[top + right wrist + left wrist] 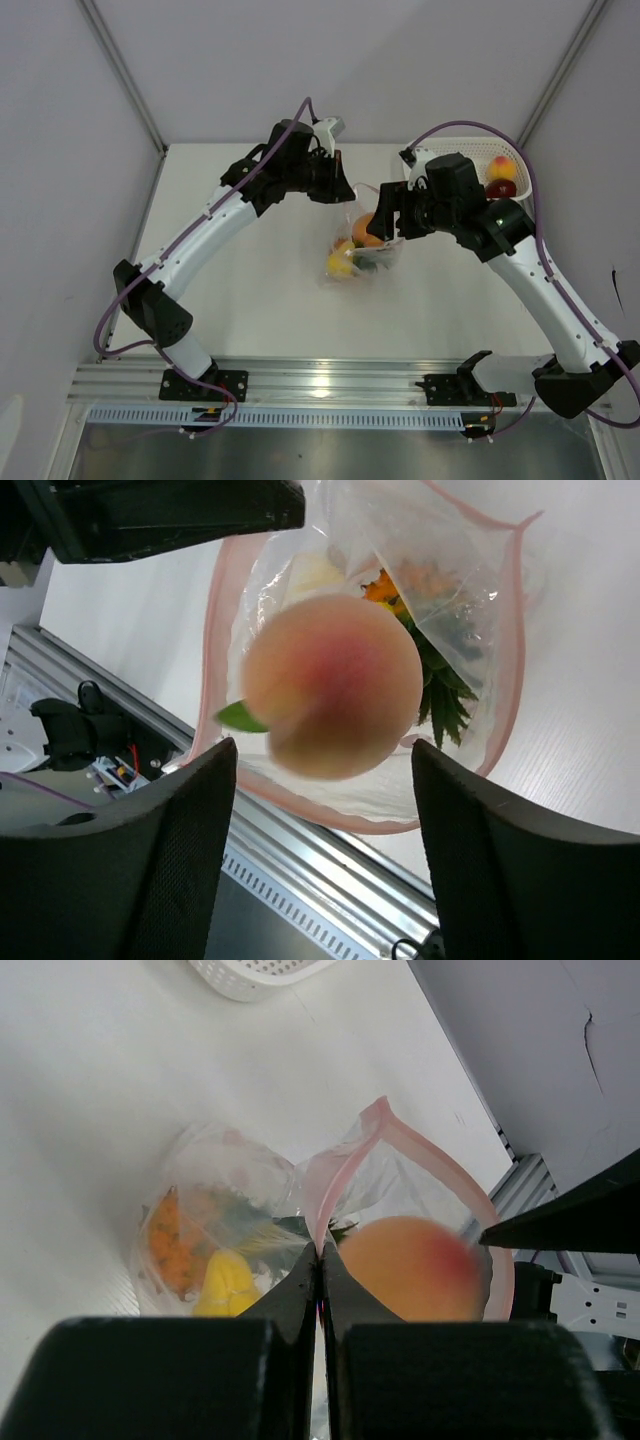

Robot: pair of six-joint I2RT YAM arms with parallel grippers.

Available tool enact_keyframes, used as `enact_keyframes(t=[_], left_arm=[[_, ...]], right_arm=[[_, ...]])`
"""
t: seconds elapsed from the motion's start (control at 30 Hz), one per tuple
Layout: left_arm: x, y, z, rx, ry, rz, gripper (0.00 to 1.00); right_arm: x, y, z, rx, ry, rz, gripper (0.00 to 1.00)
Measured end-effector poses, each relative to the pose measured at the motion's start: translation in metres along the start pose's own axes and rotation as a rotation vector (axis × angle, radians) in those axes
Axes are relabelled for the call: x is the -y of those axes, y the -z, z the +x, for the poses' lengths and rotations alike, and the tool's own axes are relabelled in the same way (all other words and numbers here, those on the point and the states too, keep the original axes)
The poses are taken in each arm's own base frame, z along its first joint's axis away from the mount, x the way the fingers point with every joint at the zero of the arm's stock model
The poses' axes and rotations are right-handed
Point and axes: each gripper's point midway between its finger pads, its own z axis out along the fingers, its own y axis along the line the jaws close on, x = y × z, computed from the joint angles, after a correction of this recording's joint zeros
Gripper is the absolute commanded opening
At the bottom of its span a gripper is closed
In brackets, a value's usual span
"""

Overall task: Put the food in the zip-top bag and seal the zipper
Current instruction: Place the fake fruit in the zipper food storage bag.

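Observation:
The clear zip-top bag (352, 262) hangs mouth-up over the table. My left gripper (322, 1260) is shut on its pink-red zipper strip (425, 1150) and holds the mouth wide. Inside lie the orange pineapple (168, 1240) and a yellow fruit (226, 1285). My right gripper (322, 748) is open right over the mouth. A pink-yellow peach (330, 695) is blurred just beyond the fingertips, inside the zipper rim (215, 630), touching neither finger. The peach also shows in the left wrist view (410, 1265) and the top view (367, 231).
A white mesh basket (458, 152) stands at the back right, behind my right arm, holding another peach (500, 168) and a dark red apple (501, 188). The metal rail (320, 385) runs along the near table edge. Walls close in on both sides.

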Motion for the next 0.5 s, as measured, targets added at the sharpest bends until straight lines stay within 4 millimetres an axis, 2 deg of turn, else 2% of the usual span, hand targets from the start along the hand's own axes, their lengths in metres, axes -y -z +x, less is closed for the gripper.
enact_keyframes(t=[0.03, 0.1, 0.13, 0.37, 0.5], left_arm=[[0.001, 0.000, -0.001, 0.002, -0.001, 0.001, 0.01], [0.001, 0.001, -0.001, 0.003, -0.001, 0.001, 0.01], [0.001, 0.001, -0.001, 0.003, -0.001, 0.002, 0.00], [0.001, 0.001, -0.001, 0.001, -0.007, 0.000, 0.01], [0.000, 0.001, 0.000, -0.002, -0.008, -0.002, 0.01]], right_arm=[[0.000, 0.000, 0.000, 0.001, 0.002, 0.004, 0.86], [0.002, 0.000, -0.001, 0.005, 0.001, 0.014, 0.89], [0.003, 0.000, -0.001, 0.007, 0.004, 0.017, 0.99], [0.015, -0.001, -0.010, 0.042, -0.002, 0.090, 0.99], [0.033, 0.010, -0.038, 0.137, -0.032, 0.190, 0.99]])
